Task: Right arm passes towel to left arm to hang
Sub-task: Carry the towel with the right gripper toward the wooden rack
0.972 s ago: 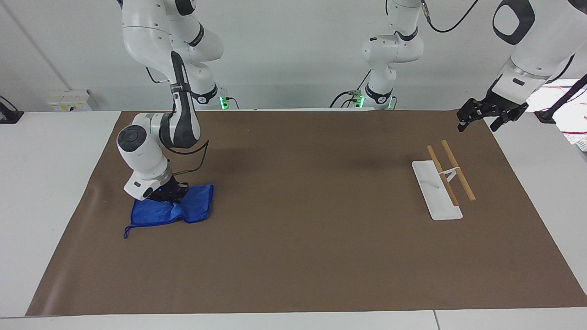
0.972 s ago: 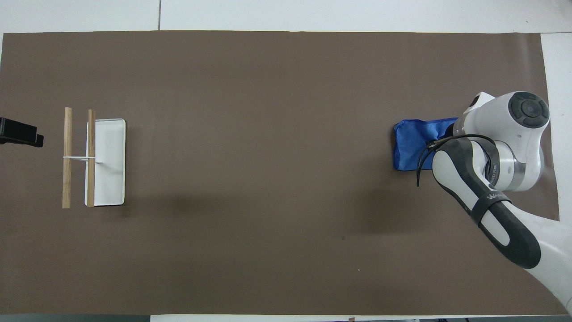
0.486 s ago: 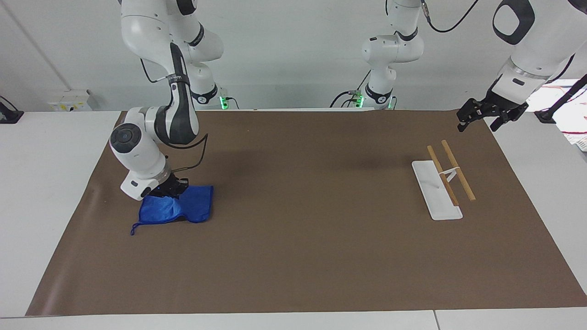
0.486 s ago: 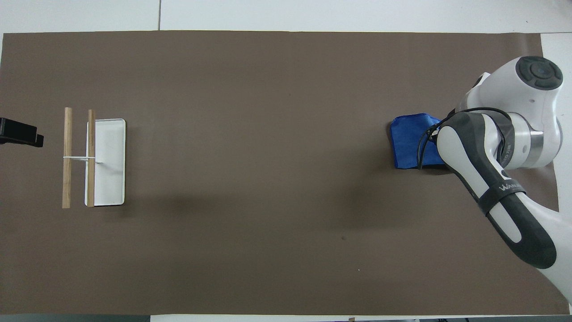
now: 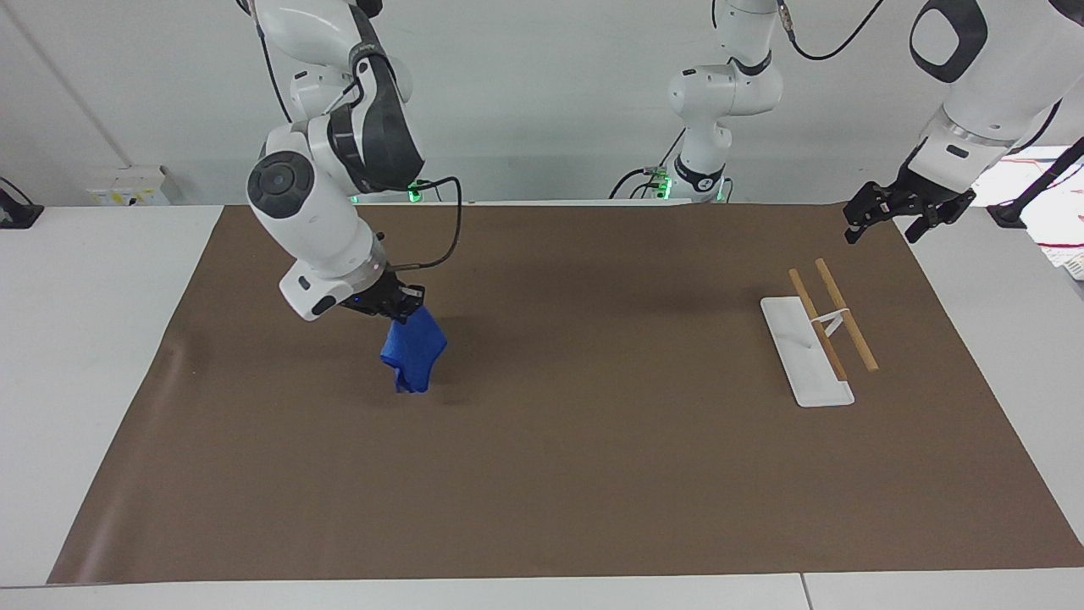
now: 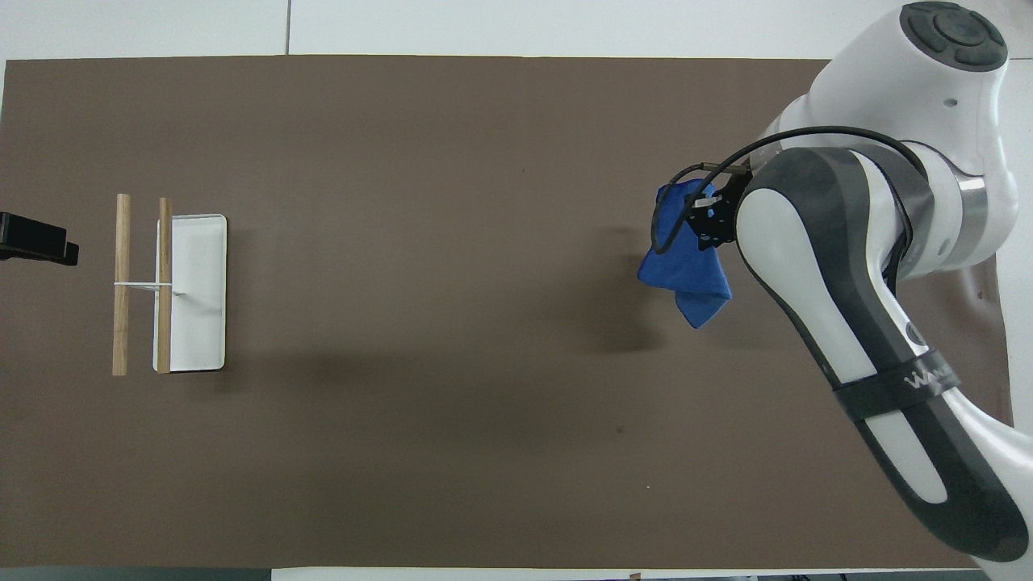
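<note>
The right arm's black two-finger gripper [image 5: 398,307] is raised over the brown paper mat [image 5: 559,474] toward its own end of the table, fingertips pinched on the top of the bright royal-blue microfibre towel [image 5: 413,354]. The cloth hangs bunched below it, and whether its lowest corner brushes the mat I cannot tell. From above, the arm's white and dark-grey forearm [image 6: 839,274] covers most of the gripper; only a black edge shows beside the towel [image 6: 686,266], whose corner loop cord I cannot pick out. The left arm's black gripper [image 5: 885,222] waits with its fingers spread and nothing between them, over the mat's edge near the white rack base with two wooden rails [image 5: 813,339]. In the overhead view only a cut-off black tip [image 6: 36,240] shows at the frame edge.
</note>
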Available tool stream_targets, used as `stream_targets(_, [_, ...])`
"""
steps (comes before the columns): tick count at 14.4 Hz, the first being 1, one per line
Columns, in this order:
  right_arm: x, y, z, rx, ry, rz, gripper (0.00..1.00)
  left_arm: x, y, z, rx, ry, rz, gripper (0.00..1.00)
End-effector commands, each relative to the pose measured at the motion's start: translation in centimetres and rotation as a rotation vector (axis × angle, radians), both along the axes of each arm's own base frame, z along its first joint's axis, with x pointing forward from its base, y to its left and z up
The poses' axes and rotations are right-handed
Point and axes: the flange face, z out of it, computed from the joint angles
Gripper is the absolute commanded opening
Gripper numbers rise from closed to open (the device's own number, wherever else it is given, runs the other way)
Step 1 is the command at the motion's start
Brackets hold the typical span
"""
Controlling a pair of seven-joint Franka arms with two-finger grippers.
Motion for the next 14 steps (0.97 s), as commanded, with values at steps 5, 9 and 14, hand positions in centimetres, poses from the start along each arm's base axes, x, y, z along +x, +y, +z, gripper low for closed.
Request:
stream_targets(5, [-1.6,13.0,3.9,0.273,0.137,-0.585,0.00,-0.5,-0.2,0.1,-0.001,-0.012,0.006,1.00])
stream_targets(9, [-4.2,21.2,5.6,0.407,0.187,-0.845,0.00,-0.5,-0.2,0.1,-0.001,-0.010,0.006,1.00])
stream_targets(14, [-7.4,27.7,5.8,0.503,0.226,-1.014,0.00,-0.5,-0.2,0.1,-0.001,-0.012,0.006,1.00])
